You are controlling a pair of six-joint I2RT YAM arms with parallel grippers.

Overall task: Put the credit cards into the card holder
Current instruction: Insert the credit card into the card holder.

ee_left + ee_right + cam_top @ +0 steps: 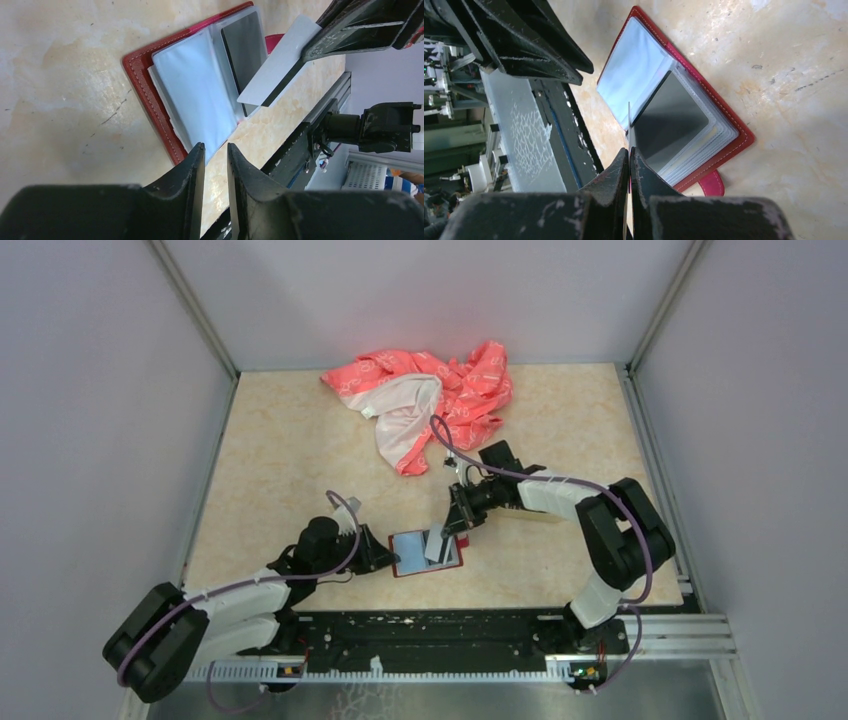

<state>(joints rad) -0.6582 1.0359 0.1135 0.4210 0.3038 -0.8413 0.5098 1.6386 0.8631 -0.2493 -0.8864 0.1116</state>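
Observation:
The dark red card holder (412,554) lies open on the table between the arms, grey-blue pockets up. It also shows in the left wrist view (150,90) and the right wrist view (644,75). A black card (245,52) sits in a pocket of one page (671,120). My right gripper (451,529) (629,150) is shut on another card (280,70), pale face showing, tilted, its lower edge (629,122) over the open pockets. My left gripper (386,558) (215,146) is at the holder's left edge, jaws a narrow gap apart with nothing between them.
A pink-and-white patterned cloth (430,400) lies crumpled at the back of the table. The holder's red snap tab (711,182) sticks out on its right side. The black base rail (430,640) runs along the near edge. Grey walls close in both sides.

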